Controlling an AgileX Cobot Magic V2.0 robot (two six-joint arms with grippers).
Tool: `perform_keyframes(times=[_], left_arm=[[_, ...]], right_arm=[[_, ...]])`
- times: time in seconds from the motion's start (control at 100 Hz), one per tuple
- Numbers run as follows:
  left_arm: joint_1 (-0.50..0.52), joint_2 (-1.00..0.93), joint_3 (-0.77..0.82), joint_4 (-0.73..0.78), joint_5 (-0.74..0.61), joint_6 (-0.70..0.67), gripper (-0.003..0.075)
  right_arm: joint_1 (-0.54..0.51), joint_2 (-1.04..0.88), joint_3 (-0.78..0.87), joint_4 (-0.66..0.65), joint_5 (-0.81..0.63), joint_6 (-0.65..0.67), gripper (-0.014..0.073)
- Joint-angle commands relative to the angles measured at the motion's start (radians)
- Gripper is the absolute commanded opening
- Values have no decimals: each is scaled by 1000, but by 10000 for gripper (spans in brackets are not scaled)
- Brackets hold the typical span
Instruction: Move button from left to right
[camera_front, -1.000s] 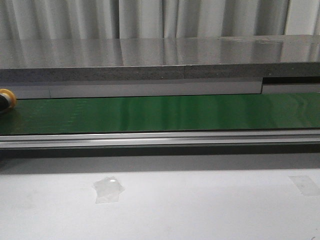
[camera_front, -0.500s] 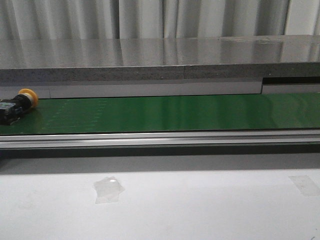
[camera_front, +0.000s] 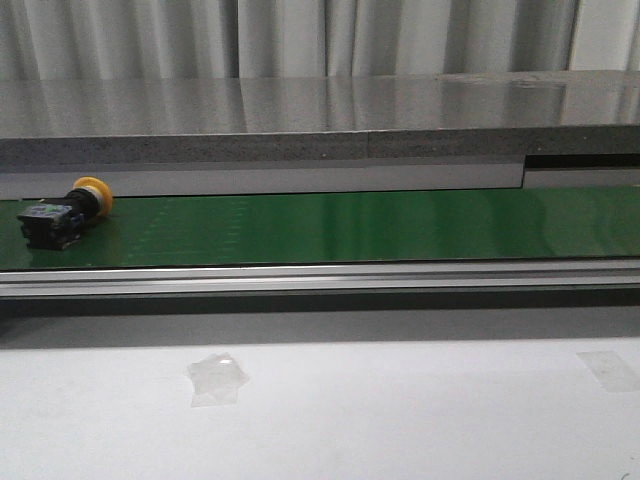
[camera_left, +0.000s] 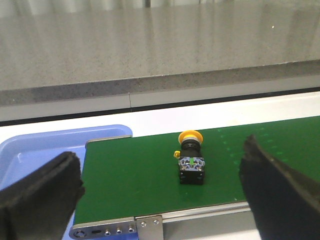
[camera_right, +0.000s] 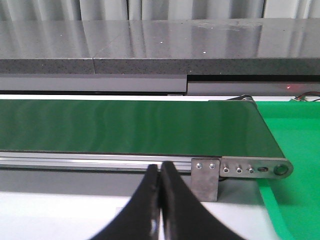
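Lying on its side at the left end of the green belt (camera_front: 350, 225), the button (camera_front: 66, 214) has its yellow cap toward the back rail, and nothing holds it. The left claw (camera_left: 160, 192) is spread wide, empty, facing the button from the near side; the right claw (camera_right: 160, 200) is pinched closed on nothing near the belt's right end. This looks like the step after release: the left claw is drawing back, and the belt carries the button right.
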Motion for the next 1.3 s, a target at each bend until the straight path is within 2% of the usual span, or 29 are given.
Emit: perform_keyframes(times=[0.0, 0.23, 0.52, 0.66, 0.92, 1.02, 1.29], left_arm=[[-19, -58, 2, -16, -95, -1, 621], [-21, -183, 54, -21, -89, -1, 621], [-21, -193, 61, -21, -85, -1, 601], [-21, -193, 61, -21, -85, -1, 477], [-21, -193, 61, -21, -84, -1, 97], [-21, -193, 61, -21, -82, -1, -22], [-21, -193, 61, -21, -77, -1, -20]], right_arm=[[-2, -19, -15, -9, -91, -1, -68], [-2, -19, -15, -9, -91, -1, -68], [-2, -19, -15, -9, -91, -1, -68], [-2, -19, -15, -9, -91, -1, -68], [-2, -19, -15, -9, -91, -1, -68], [-2, -19, -15, -9, -91, -1, -68], [-2, -19, -15, -9, -117, -1, -68]])
